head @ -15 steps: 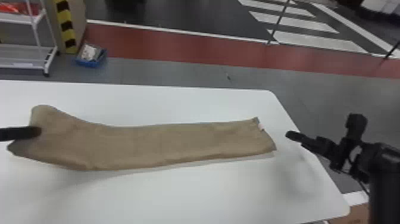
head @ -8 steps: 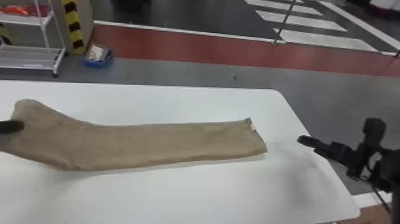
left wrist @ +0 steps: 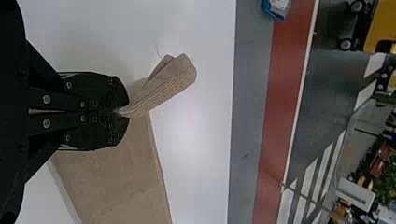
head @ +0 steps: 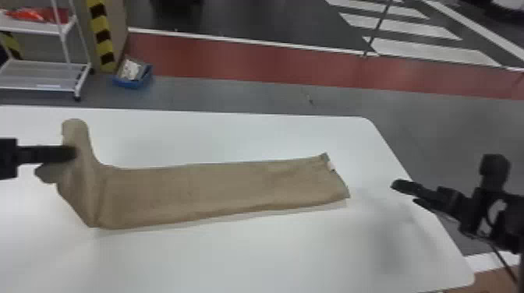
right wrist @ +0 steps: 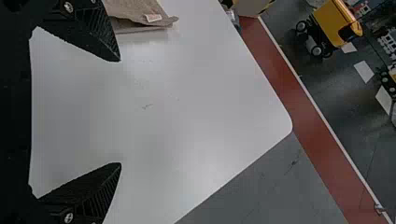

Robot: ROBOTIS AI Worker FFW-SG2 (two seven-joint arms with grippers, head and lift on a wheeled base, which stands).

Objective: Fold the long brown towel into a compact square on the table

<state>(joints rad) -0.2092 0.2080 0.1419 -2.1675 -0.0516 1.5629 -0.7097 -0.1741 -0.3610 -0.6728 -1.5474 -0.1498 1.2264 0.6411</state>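
The brown towel [head: 218,191] lies along the white surface [head: 273,253], its long axis running from nine o'clock to three in the head view, the nine o'clock end raised. The left hand [left wrist: 122,112], nearer, pinches that end; the right hand [right wrist: 120,112], spread wide and empty, is apart from the far end, towards three. The fold probably needs the raised end carried towards three o'clock.
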